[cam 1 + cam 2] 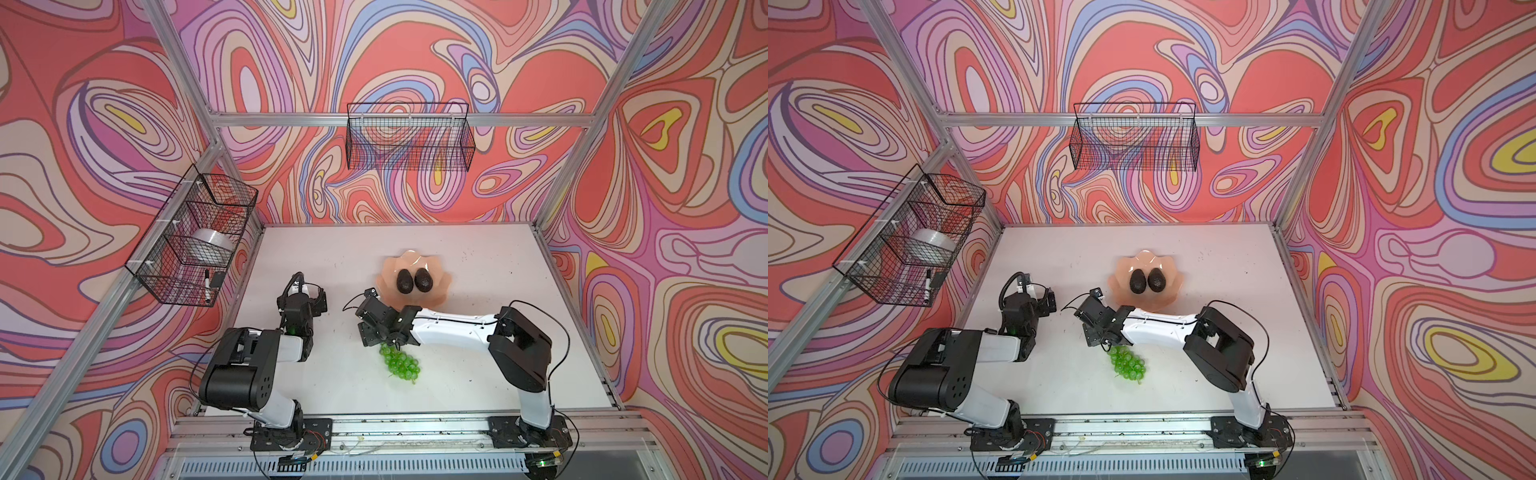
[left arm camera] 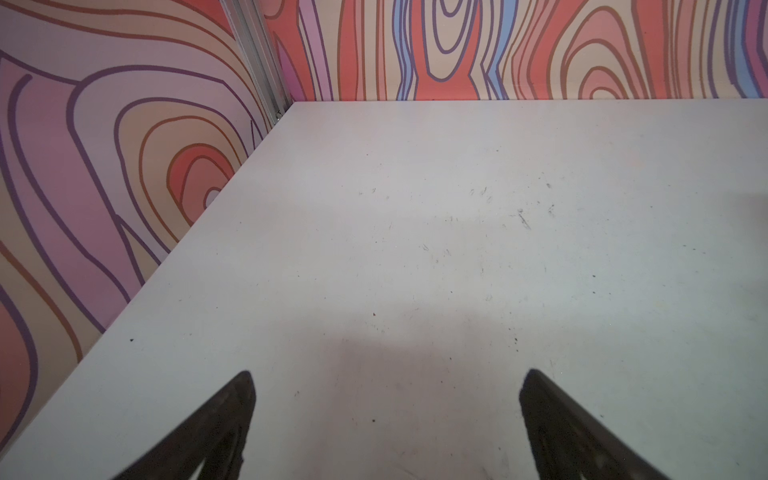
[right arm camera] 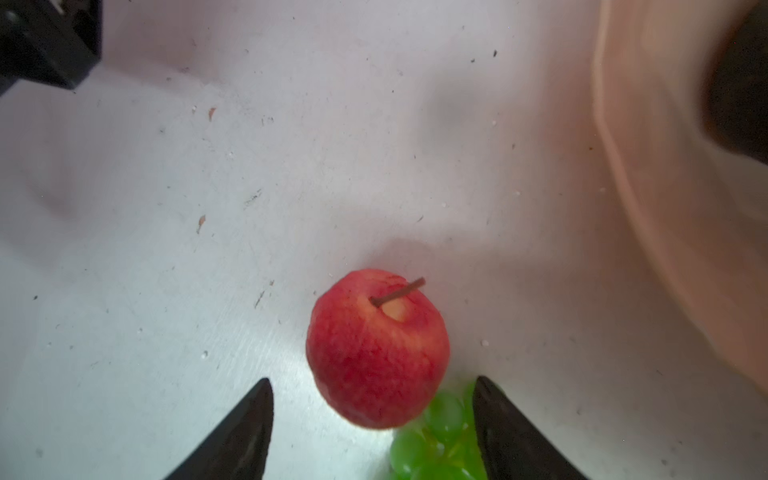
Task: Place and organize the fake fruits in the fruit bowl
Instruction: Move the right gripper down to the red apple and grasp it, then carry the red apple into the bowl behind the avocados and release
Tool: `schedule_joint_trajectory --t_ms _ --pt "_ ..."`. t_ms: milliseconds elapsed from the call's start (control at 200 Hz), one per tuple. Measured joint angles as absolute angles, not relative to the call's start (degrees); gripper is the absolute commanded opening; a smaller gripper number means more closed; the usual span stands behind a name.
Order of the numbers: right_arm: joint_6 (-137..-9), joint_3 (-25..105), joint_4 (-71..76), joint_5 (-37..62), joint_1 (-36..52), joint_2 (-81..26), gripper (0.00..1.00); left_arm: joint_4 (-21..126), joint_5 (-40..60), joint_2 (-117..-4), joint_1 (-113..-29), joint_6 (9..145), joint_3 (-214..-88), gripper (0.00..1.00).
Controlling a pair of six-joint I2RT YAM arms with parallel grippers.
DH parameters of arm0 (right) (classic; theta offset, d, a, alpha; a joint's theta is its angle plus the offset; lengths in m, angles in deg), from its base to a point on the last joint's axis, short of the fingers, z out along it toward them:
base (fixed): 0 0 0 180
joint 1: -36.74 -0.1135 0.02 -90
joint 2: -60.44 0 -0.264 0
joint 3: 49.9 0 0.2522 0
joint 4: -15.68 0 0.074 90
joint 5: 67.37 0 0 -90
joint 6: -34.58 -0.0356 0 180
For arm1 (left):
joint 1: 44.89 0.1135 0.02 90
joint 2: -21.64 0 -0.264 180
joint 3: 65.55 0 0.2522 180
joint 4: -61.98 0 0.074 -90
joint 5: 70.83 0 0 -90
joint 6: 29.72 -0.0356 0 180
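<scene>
Scuffed white bench (image 3: 166, 208) holds the apple (image 3: 376, 353), touching the grapes (image 3: 436, 440), just ahead of my right jaws, which stand apart; left jaws apart too. Closing off-centre, I could squirt it away or snag grapes; avocados (image 1: 404, 281) sit in the bowl (image 1: 442, 282)

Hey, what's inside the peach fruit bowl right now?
Two dark avocados lie side by side in the bowl. Its near edge is partly hidden under the right arm.
</scene>
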State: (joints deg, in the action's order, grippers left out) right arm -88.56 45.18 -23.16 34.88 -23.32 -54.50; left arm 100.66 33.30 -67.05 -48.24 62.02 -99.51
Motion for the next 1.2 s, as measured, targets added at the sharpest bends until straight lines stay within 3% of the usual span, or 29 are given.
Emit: schedule_joint_trajectory --t_ms 180,350,451,731,901,1051,1202 --pt "-88.5 48.2 -23.2 35.7 -23.3 -57.7 0.71 100.7 33.3 -67.1 -48.2 62.0 -99.5 1.00" --pt "-88.5 49.2 -22.8 36.2 -23.3 -58.4 0.51 100.7 33.3 -67.0 -48.2 62.0 -99.5 1.00" --pt "-88.2 49.2 -22.8 37.0 -23.3 -58.4 0.46 100.7 33.3 -67.0 -48.2 62.0 -99.5 1.00" --pt "-86.9 49.1 -23.2 38.1 -22.9 -57.1 0.41 100.7 33.3 -67.1 -48.2 62.0 -99.5 1.00" --pt "-85.4 48.3 -24.4 38.0 -20.5 -49.6 0.40 100.7 33.3 -67.0 -48.2 62.0 -99.5 1.00" --pt "-83.0 48.2 -23.4 37.6 -12.3 -41.5 0.40 100.7 33.3 -67.0 -48.2 62.0 -99.5 1.00" --pt "-80.3 48.7 -22.0 37.4 -2.4 -40.9 0.40 100.7 33.3 -67.0 -48.2 62.0 -99.5 1.00"
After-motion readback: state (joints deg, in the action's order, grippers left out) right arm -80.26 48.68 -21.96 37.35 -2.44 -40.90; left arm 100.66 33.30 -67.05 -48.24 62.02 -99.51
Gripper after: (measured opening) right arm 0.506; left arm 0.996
